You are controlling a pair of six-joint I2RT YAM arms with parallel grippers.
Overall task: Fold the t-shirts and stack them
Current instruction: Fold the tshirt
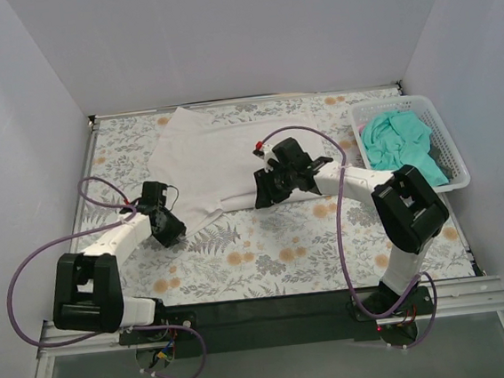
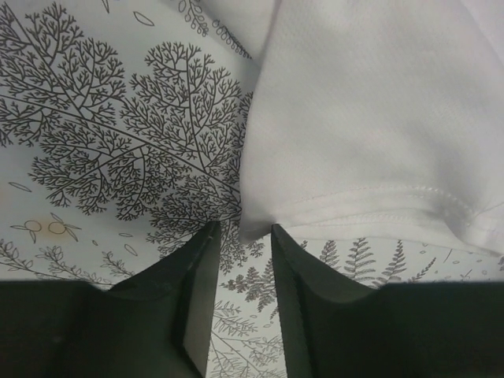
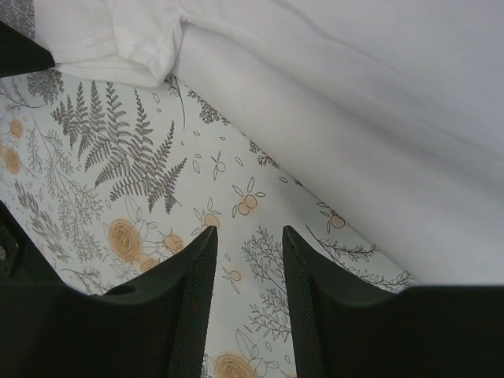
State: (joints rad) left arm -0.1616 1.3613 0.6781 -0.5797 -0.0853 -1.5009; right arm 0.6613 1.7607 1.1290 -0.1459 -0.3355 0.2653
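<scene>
I judged the job barely begun. The white short-sleeved cloth t-shirt (image 1: 222,152) lay spread across the far middle of the flower-printed table (image 1: 268,259), loose and broad. It was nowhere near a tidy folded packet, though I could not tell from above whether any of its edges had been turned in. The teal-green cloth t-shirt (image 1: 399,143) sat crumpled in the white plastic lattice basket (image 1: 453,159) at the far right of the table. It was unfolded and well apart from the white one, so nothing was stacked.

My left pincer (image 2: 244,227) was down at the near left corner of the white shirt. Its two fingers stood apart, and the stitched hem corner lay just ahead of their tips, perhaps touching them, but it was not pinched. My right pincer (image 3: 249,230) hung over bare table just beside the white shirt's near edge on the right. Its fingers were likewise apart with nothing between them, and the cloth ran past in front of them.

By my reckoning almost everything was left to do:
- take the near hem of the white shirt at both ends and fold the shirt down to size
- lift the teal-green shirt out of the basket, flatten it and fold it
- set one folded shirt on the other

The left corner looked ready to be nipped. On the right I thought I would have to close in on the hem first.
</scene>
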